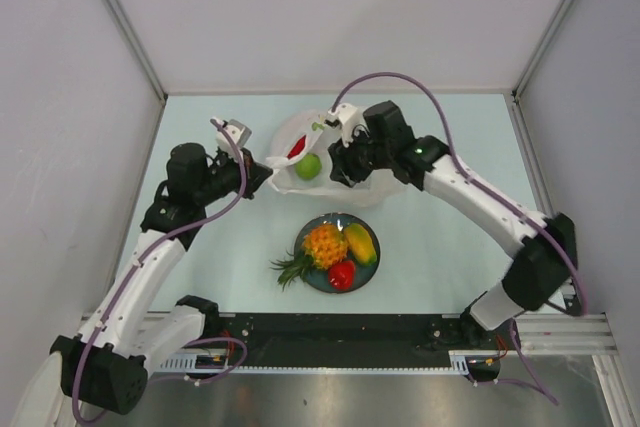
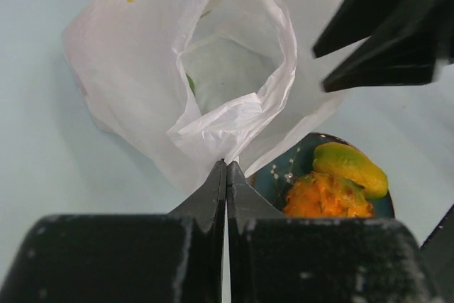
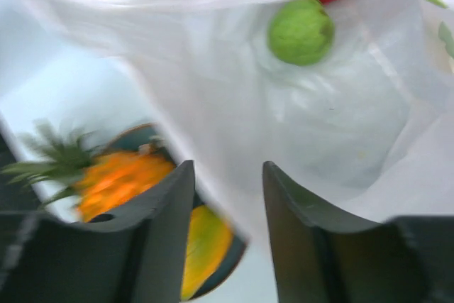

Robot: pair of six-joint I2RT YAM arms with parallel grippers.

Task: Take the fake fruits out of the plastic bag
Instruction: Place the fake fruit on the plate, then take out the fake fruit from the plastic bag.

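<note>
With the left end effector [image 2: 227, 166] pinched shut on the rim of the plastic bag [image 2: 135, 69], the green fruit [image 3: 301, 31] lay inside the bag, straight ahead of the nearer right end effector [image 3: 227, 169], its jaws half apart and holding no fruit.

Open mouth of plastic bag [image 2: 120, 62], right pincer [image 3: 227, 172] alongside

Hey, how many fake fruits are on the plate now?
3: pineapple at left, yellow mango at right, red fruit at the near edge of the plate. None looks hidden.
</note>
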